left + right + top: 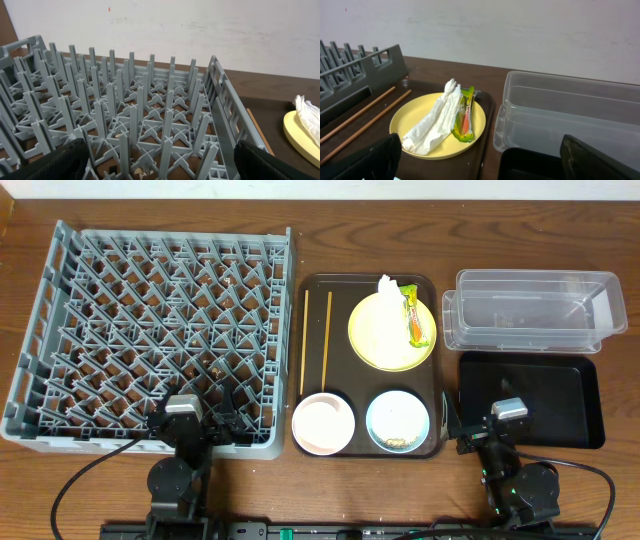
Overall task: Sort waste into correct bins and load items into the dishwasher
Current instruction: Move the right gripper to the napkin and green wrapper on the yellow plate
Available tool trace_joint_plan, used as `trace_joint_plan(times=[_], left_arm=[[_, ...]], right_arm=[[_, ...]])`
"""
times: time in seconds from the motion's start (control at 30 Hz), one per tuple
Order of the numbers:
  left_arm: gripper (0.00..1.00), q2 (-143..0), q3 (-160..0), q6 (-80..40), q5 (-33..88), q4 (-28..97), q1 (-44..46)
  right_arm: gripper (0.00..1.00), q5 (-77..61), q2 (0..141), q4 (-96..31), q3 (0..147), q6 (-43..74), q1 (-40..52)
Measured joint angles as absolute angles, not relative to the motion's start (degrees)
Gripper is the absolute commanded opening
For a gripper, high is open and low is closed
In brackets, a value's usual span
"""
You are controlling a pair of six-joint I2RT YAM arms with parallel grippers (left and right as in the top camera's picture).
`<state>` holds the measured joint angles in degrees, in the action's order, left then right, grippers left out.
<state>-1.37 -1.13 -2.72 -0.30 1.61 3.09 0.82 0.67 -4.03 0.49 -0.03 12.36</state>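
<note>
A yellow plate (392, 332) on the brown serving tray holds a white tissue (388, 286) and a green-and-orange wrapper (415, 318); the right wrist view shows the plate (415, 122), tissue (434, 119) and wrapper (463, 115) too. Two chopsticks (316, 340) lie left of the plate. A pinkish-white bowl (322, 423) and a light blue bowl (398, 421) with beige crumbs (400, 442) sit at the tray's front. The grey dish rack (150, 330) is at left. The clear tub (535, 308) and black tray (560, 400) are at right. My left gripper (222, 425) is open over the rack's near edge. My right gripper (478, 430) is open near the black tray.
The dark brown serving tray (312, 290) lies between the rack and the bins. The rack's upright pegs (135, 110) fill the left wrist view. Cables run along the table's front edge behind both arms.
</note>
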Motion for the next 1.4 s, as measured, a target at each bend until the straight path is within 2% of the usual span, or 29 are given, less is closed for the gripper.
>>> trace_joint_plan(times=[1.13, 1.4], left_arm=[[0.95, -1.37, -1.13, -2.7, 0.75, 1.58, 3.09], [0.95, -1.41, -1.06, -2.87, 1.02, -3.16, 3.09]], right_arm=[[0.99, 0.86, 0.67, -4.05, 0.49, -0.03, 12.36], [0.99, -1.61, 0.69, -0.14, 0.51, -0.1, 12.36]])
